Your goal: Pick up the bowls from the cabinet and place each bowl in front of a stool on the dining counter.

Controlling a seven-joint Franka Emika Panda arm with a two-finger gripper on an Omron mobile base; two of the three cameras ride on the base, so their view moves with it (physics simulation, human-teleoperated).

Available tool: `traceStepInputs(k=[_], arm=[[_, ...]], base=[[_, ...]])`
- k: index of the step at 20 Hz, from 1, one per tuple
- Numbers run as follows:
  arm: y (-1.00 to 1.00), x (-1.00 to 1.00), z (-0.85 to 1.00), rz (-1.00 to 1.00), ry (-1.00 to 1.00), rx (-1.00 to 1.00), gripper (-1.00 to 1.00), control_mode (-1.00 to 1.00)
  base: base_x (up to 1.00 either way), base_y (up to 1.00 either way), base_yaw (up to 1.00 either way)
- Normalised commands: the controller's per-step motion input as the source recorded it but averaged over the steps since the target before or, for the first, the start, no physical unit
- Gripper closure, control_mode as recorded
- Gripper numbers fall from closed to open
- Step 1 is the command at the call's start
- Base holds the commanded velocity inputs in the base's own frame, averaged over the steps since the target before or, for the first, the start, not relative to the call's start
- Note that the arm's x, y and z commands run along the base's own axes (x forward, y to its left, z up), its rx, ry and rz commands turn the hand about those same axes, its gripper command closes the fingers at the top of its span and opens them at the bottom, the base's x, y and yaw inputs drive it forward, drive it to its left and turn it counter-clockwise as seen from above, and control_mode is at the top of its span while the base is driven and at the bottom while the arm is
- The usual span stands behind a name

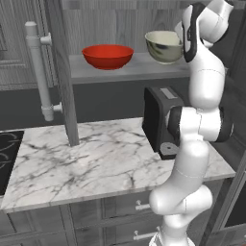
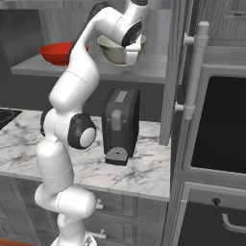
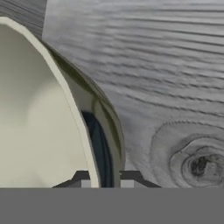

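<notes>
Cream round bowl [image 1: 164, 46] with a darker mottled outside sat tilted at the right end of the grey cabinet shelf [image 1: 96, 73], up against the white arm. Gripper [image 3: 104, 183] clamped tight on the rim of that cream bowl, one dark finger tip [image 3: 84, 180] on the pale side of the rim and the other on the dark side. Grey woodgrain cabinet wall [image 3: 157, 74] seen close behind the bowl in the hand view.

Glossy red round bowl [image 1: 107, 56] sat flat on the same shelf, to the left of the cream bowl, near it but apart. Open grey woodgrain cabinet door [image 1: 64, 86] stuck out left of the red bowl, with a long pale grey bar handle [image 1: 39, 72] further left.

Black boxy coffee machine [image 2: 121, 126] stood on the white grey-veined marble worktop [image 1: 86, 168] right under the cream bowl, close to the arm's elbow. Black cooktop [image 1: 7, 158] sat at the far left of the worktop. Second pale bar handle [image 2: 194, 69] and dark oven front [image 2: 223, 125] stood to the right in the right base view.
</notes>
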Motion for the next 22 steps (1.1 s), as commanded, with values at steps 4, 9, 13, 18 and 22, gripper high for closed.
traceStepInputs(k=[4, 9, 13, 18, 22], arm=[[0.15, -0.16, -0.21, 0.00, -0.06, 0.00, 1.00, -1.00], [0.10, -0.69, -0.20, -0.02, -0.08, 0.00, 1.00, -1.00], [0.15, -0.94, -0.03, -0.07, -0.01, 0.00, 1.00, -1.00], [0.20, -1.00, -0.02, -0.10, -0.05, 0.00, 1.00, -1.00], [0.24, -1.00, -0.09, -0.11, -0.02, 0.00, 1.00, -1.00]], base=[[0.00, 0.00, 0.00], [0.00, 0.00, 0.00], [0.00, 0.00, 0.00], [0.00, 0.00, 0.00], [0.00, 0.00, 0.00]])
